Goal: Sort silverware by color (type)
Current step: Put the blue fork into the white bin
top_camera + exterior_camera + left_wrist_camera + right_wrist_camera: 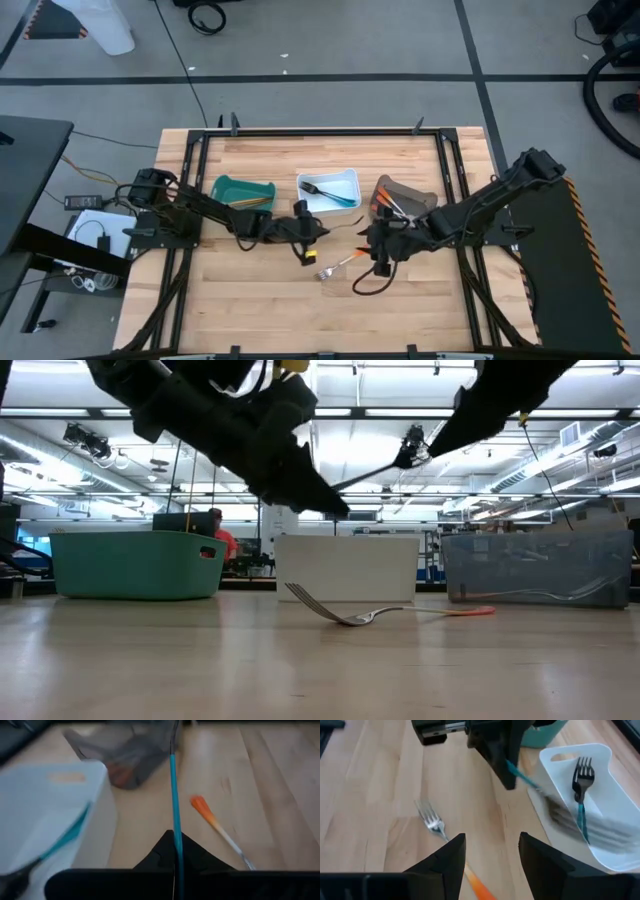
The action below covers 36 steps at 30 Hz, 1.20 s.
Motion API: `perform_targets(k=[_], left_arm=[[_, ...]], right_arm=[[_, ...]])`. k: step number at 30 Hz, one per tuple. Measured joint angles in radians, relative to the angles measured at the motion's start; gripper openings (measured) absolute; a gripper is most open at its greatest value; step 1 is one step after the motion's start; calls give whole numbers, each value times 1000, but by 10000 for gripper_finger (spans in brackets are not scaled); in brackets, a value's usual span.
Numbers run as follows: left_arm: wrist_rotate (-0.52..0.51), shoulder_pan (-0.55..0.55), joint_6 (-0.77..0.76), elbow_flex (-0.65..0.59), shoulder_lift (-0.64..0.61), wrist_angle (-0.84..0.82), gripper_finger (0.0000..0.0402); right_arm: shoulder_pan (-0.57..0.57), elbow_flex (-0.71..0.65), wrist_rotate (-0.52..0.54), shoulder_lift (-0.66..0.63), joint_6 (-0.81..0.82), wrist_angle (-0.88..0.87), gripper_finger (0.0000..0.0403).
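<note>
I have a blue-handled utensil (174, 805) pinched in the left pincer (303, 240), closed tight on its handle and raised off the desk (260, 310) just in front of the white bin (345, 178). Its working end is blurred in the right wrist view, so I can't say whether it's a fork or a spoon. Two blue-handled utensils (580, 795) already lie in that white bin. The teal bin (225, 187) holds what look like gold pieces along its near side, and orange handles stick out of the grey-brown bin (425, 198), so I judge most of the sorting done.

Left on the desk is one orange-handled fork (370, 616), tines toward the left arm, lying between the two pincers. My right pincer (490, 852) hangs high above its orange handle with the fingers apart and nothing between them.

I can't count the contents of the teal or grey-brown bins: the arms cover part of each from above, and the low view only shows their walls. I see no plain silver pieces anywhere.
</note>
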Motion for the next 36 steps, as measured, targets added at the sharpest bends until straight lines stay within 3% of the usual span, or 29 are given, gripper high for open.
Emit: perform_targets(k=[9,14,20,30,36], left_arm=[[-171,4,113,0,0,226,9],[-174,4,191,0,0,374,9],[-174,4,212,0,0,426,10],[-177,4,233,0,0,474,10],[-121,7,273,0,0,554,11]], right_arm=[[-5,-165,114,-1,-37,368,183],[-29,-228,136,-1,-115,604,183],[-65,-281,127,0,-244,821,181],[-120,-289,195,0,-307,992,180],[-159,-289,80,0,-364,1080,180]])
